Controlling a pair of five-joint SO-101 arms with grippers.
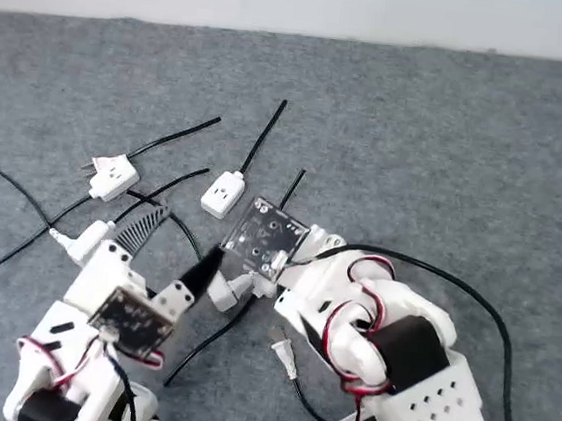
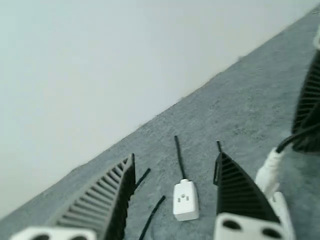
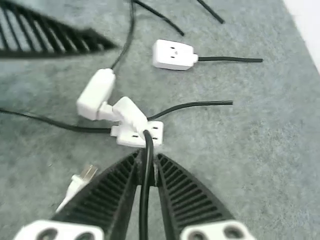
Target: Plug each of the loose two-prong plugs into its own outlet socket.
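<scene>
At the far left, an outlet socket (image 1: 114,176) is lying on the grey carpet (image 1: 469,140). The left gripper (image 2: 175,159) is holding its fingers spread wide, gripping nothing, and a second socket (image 2: 185,200) is lying free just beyond them. Further right, the right gripper (image 3: 146,156) is pinching a black cable (image 3: 145,200) just behind a white plug, with the plug's head at a third socket (image 3: 138,135). A loose plug (image 3: 80,181) is lying beside that gripper, prongs bare.

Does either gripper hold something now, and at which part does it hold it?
The right gripper is shut on the thin black cable, just behind its white plastic plug. The left gripper is open and holds nothing.
</scene>
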